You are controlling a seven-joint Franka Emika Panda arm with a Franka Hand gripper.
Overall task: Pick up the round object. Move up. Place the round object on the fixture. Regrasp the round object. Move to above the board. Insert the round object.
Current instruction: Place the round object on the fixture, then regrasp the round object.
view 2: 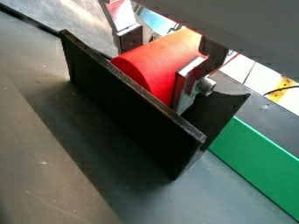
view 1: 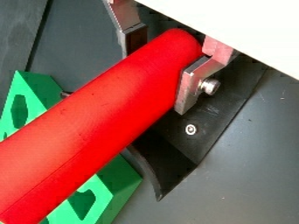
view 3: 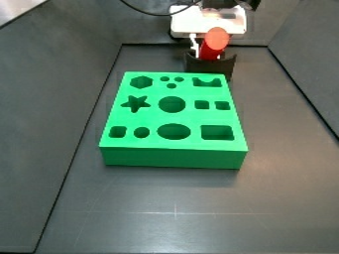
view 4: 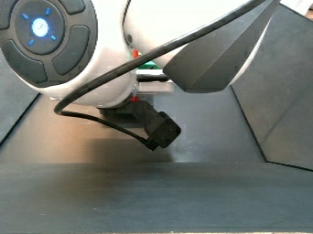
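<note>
- The round object (view 1: pixel 100 122), one bright red peg, lies across the top of the fixture (view 2: pixel 140 118) at the far edge of the board (view 3: pixel 173 117), with one end pointing out over the green slab.
- The gripper (view 1: pixel 158 54) sits right at the fixture, its silver fingers (view 1: pixel 194 83) closed against both sides of the peg, so it looks to have hold of it; whether the peg's weight rests in the notch I cannot tell.
- Judging by this, the step is placing or regrasping on the fixture. To do it well, I'd let the peg settle fully into the notch before loosening, then take it again squarely so it hangs true for insertion.
- Counted: one peg, one fixture, one board, one gripper.
- In a side view the board shows thirteen cut-outs, several of them round.
- A side view is mostly blocked by the arm's body (view 4: pixel 73 46).
</note>
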